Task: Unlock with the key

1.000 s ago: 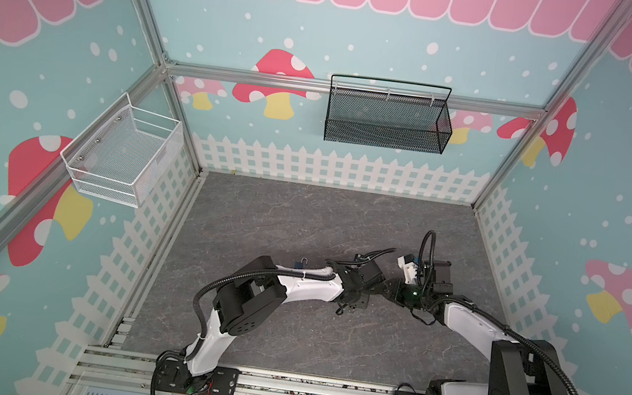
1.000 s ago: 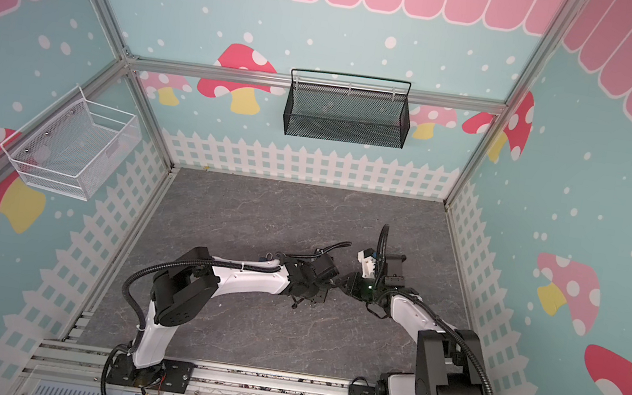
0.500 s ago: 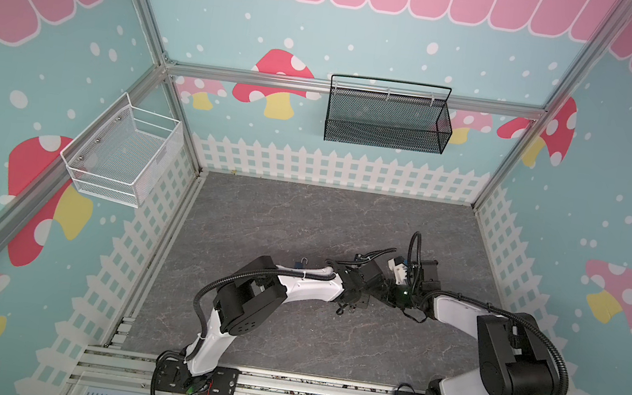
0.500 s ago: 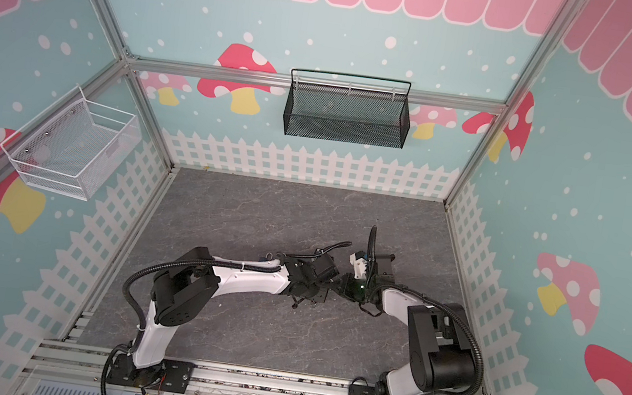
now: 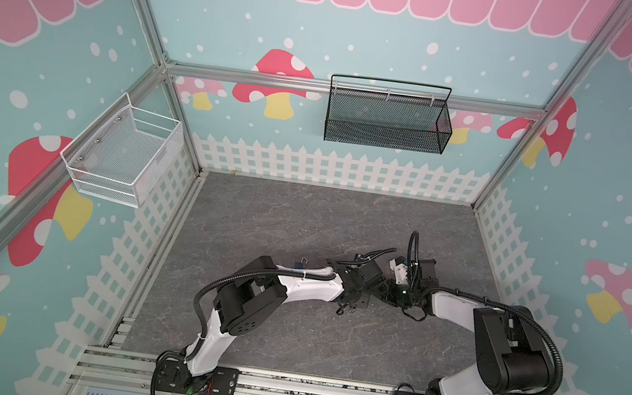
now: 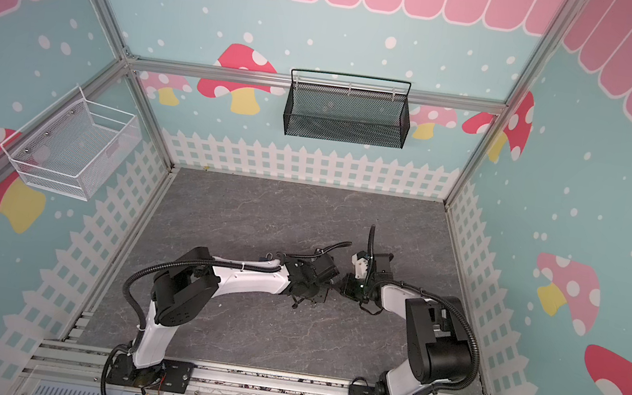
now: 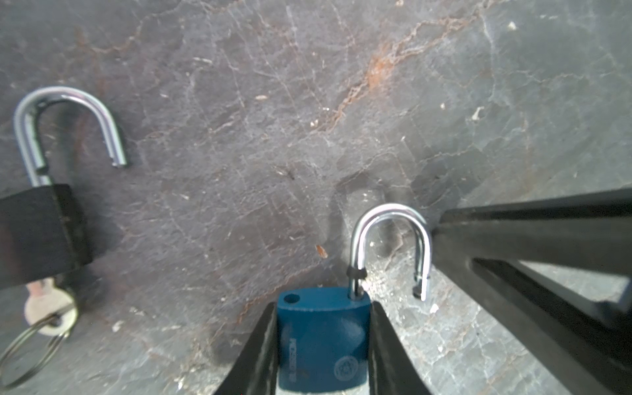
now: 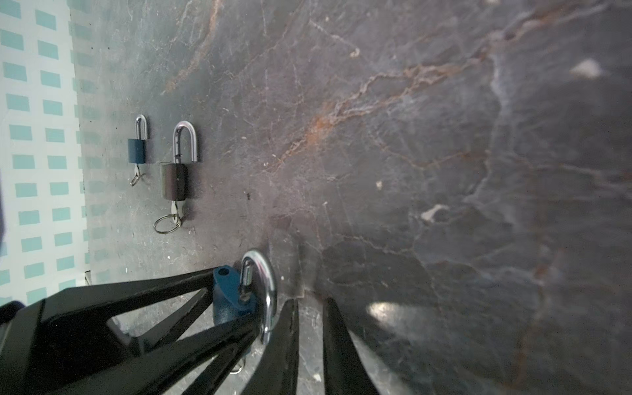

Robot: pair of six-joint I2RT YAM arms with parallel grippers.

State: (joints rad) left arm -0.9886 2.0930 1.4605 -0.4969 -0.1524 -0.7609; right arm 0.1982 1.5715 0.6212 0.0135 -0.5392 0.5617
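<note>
Swinging inward, the right gripper (image 8: 309, 302) now sits just beside the sprung silver shackle (image 7: 390, 219), jaws narrowed to an empty slit. The left gripper (image 7: 323, 307) clamps the blue metal padlock (image 7: 321, 345) near the grey floor's (image 5: 302, 226) middle, shackle pointing away from its fingers.

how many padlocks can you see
3: a blue padlock clamped in the left claw, a black padlock lying loose nearby, and a second blue padlock beside that. Others could hide under the arms.

Left arm (image 5: 306, 285) low, jaws clamped, right arm (image 5: 453, 310) facing, jaws ajar
</note>
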